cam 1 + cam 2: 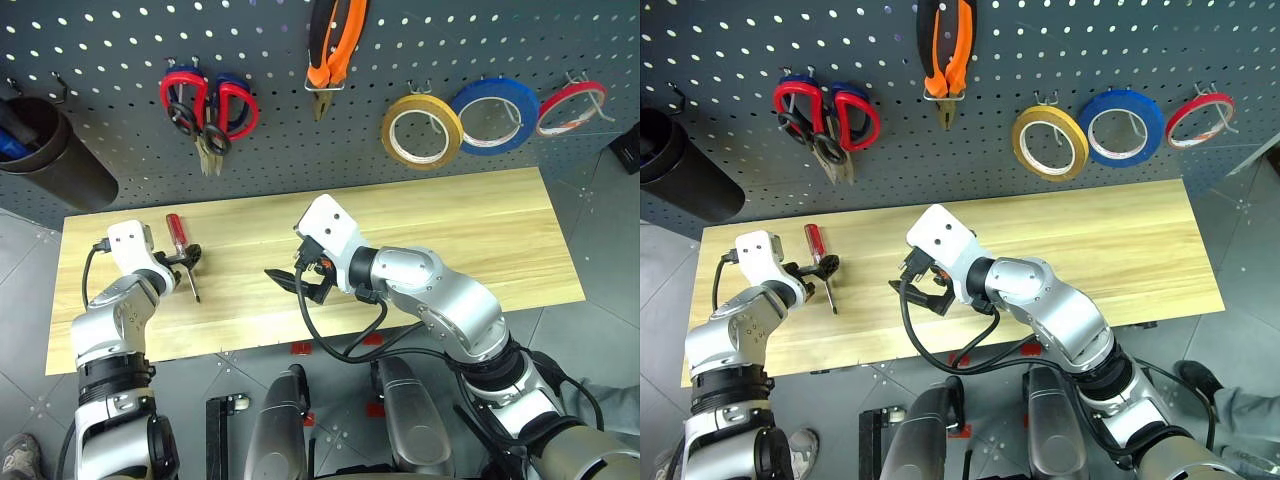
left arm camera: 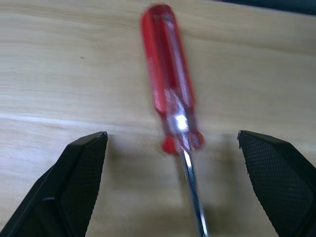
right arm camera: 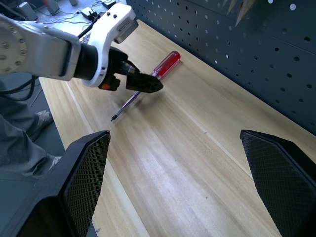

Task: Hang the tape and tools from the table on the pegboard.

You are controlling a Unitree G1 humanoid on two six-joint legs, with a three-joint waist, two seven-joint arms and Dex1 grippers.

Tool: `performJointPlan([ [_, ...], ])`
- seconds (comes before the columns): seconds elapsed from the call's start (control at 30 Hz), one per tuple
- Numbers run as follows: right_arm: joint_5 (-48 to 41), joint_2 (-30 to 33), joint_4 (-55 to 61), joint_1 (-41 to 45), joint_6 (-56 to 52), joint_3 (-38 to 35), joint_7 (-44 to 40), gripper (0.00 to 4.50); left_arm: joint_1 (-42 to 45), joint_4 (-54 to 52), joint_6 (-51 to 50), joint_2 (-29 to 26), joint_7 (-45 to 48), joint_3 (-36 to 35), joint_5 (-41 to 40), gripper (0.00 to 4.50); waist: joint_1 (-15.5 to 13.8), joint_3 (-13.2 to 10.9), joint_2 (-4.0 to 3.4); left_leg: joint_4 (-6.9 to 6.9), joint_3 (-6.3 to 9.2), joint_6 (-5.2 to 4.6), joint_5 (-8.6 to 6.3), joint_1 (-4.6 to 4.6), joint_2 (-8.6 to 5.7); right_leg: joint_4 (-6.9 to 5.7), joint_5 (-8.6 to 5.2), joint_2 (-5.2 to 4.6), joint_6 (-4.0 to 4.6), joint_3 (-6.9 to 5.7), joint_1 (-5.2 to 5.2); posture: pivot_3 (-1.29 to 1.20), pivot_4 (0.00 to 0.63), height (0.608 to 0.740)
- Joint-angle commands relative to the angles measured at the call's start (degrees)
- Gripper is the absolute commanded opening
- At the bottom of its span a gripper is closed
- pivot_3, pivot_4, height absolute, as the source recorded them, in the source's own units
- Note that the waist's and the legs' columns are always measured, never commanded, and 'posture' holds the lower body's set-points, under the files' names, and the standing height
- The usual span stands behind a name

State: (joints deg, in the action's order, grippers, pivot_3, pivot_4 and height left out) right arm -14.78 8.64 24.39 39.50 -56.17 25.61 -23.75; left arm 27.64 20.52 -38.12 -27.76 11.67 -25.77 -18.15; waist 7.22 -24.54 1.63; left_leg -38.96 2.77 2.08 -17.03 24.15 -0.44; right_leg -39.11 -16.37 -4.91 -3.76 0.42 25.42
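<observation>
Our left gripper [image 1: 188, 258] stands wide apart right over the red-handled screwdriver [image 1: 180, 243] on the table [image 1: 480, 240], gripping nothing. To the screwdriver's right, our right gripper [image 1: 295, 283] hangs wide and empty. Above it, pliers [image 1: 330, 50] and tan tape [image 1: 421, 132] hang on the pegboard [image 1: 100, 60].

Red-handled screwdriver [image 1: 178, 237], possibly translucent

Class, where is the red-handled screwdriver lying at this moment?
The red-handled screwdriver lies on the table near its left end, below the red-handled scissors on the pegboard, with the open left gripper right at it.
</observation>
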Motion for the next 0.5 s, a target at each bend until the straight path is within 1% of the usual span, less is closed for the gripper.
performJointPlan([
  [0.03, -0.6, -0.9, 2.3, 0.0, 0.8, -0.1, -0.4, 4.5, 2.1, 5.2, 0.9, -1.2, -1.1, -1.0, 0.1, 4.46, 0.0, 0.0, 0.0, 0.0, -0.01, 0.0, 0.0, 0.0, 0.0, 0.02, 0.0, 0.03, 0.0, 0.0, 0.0, -0.21, 0.489, 0.74],
  [0.07, -0.7, -1.0, 2.3, 0.1, 0.7, -0.1, -0.4, 4.5, 3.1, 6.9, 0.8, -1.4, -0.8, -0.3, 0.4, 4.46, 0.0, 0.0, 0.0, 0.0, -0.03, 0.0, 0.0, 0.0, -0.02, 0.02, 0.0, 0.04, 0.0, 0.0, 0.0, -0.21, 0.489, 0.74],
  [0.17, -0.8, -1.3, 2.2, 0.4, 0.5, -0.3, -0.4, 4.5, 5.7, 11.4, 0.6, -2.3, 0.0, 1.8, 1.6, 3.88, 0.0, 0.0, 0.0, -0.01, -0.05, 0.01, 0.01, 0.0, -0.03, 0.02, 0.0, 0.04, 0.0, -0.01, 0.0, -0.21, 0.488, 0.74],
  [0.3, -1.0, -1.4, 2.3, 0.7, 0.1, -0.5, -0.5, 4.5, 7.0, 13.4, -0.3, -3.3, 1.9, 4.0, 2.4, 2.64, 0.0, 0.0, 0.0, -0.01, -0.04, 0.01, 0.01, -0.02, -0.03, -0.01, 0.0, 0.04, 0.0, -0.02, -0.01, -0.22, 0.484, 0.74],
  [0.43, -1.3, -1.2, 2.8, 1.2, -0.4, -0.5, -1.0, 4.5, 4.8, 10.0, -2.3, -4.1, 2.8, 4.1, 2.0, 1.33, 0.1, 0.0, 0.0, -0.03, -0.04, 0.02, 0.01, -0.03, -0.03, -0.02, 0.0, 0.04, 0.0, -0.01, -0.02, -0.22, 0.478, 0.74],
  [0.47, -1.5, -1.1, 2.9, 1.4, -0.5, -0.5, -1.2, 4.5, 3.7, 8.5, -3.1, -4.5, 3.3, 4.2, 1.9, 1.04, 0.2, 0.0, 0.0, -0.03, -0.03, 0.02, 0.01, -0.03, -0.03, -0.02, 0.0, 0.04, 0.0, -0.01, -0.02, -0.22, 0.475, 0.74],
  [0.5, -1.7, -1.0, 3.0, 1.5, -0.5, -0.5, -1.4, 4.5, 2.5, 6.7, -4.1, -4.7, 3.7, 4.0, 1.6, 0.91, 0.5, 0.0, 0.0, -0.03, -0.04, 0.02, 0.01, -0.03, -0.02, 0.0, 0.0, 0.04, 0.0, 0.0, -0.02, -0.22, 0.473, 0.74],
])
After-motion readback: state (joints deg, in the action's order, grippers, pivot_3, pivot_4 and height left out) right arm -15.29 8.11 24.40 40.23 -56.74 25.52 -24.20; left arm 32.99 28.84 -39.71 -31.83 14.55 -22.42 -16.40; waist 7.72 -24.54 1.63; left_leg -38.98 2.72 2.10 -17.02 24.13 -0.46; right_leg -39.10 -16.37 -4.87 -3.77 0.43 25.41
